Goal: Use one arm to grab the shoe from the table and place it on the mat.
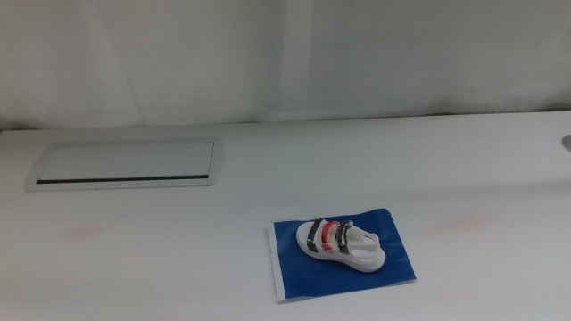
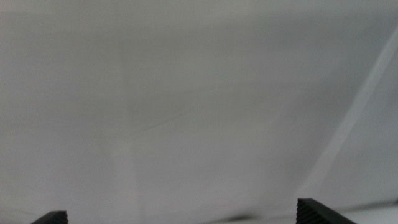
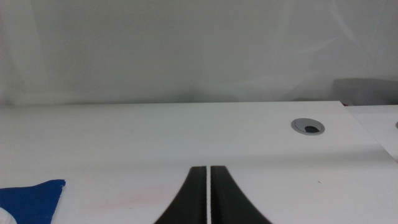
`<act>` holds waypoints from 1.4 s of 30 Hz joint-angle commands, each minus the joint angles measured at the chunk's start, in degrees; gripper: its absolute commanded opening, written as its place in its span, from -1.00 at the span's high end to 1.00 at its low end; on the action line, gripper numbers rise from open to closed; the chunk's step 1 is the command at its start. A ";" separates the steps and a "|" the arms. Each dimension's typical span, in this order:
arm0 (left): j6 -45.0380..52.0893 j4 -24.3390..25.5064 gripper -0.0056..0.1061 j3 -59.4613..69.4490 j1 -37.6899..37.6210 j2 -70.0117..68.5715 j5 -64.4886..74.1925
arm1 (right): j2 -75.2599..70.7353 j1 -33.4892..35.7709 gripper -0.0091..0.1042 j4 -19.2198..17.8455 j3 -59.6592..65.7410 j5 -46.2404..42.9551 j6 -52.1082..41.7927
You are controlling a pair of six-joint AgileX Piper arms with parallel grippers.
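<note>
In the middle view the shoe [image 1: 340,243] sits on the mat [image 1: 393,263], low and right of centre in the frame, resting on its sole and lying slantwise across the blue sheet with its black and red straps facing up; the whole shoe is inside the mat's edges, and the mat's thin white strip [image 1: 273,264] runs down its left side. The mat lies flat on the table [image 1: 161,259], well apart from the silver-framed panel [image 1: 125,164] in the upper left of the frame. Neither arm shows in this view. The left gripper [image 2: 180,218] has its jaws spread wide, only their tips showing at the two bottom corners of its wrist picture, with nothing between them and a plain white surface ahead. The right gripper [image 3: 208,199] has its jaws pressed together with only a hairline gap, holding nothing; its wrist picture shows a corner of the mat [image 3: 28,199] at lower left and a round grey grommet [image 3: 308,127] in the table at right
</note>
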 commanded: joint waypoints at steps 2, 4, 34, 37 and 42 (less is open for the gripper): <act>-6.99 -1.37 -0.72 0.20 0.27 -1.19 -2.33 | -0.27 -0.46 0.88 -0.19 0.40 -0.88 -0.42; -9.14 -1.48 -0.71 0.20 0.73 -1.30 -4.46 | -0.27 -0.46 0.88 -0.19 0.40 -0.88 -0.42; 7.25 0.03 0.95 52.58 2.41 -41.08 -30.05 | -0.27 -0.46 0.88 -0.19 0.40 -0.88 -0.42; 6.69 -0.59 0.95 61.26 2.41 -47.94 -31.85 | -0.27 -0.46 0.88 -0.19 0.40 -0.88 -0.42; 0.85 -1.80 0.95 73.67 2.49 -60.42 -35.69 | -0.27 -0.46 0.88 -0.19 0.40 -0.88 -0.42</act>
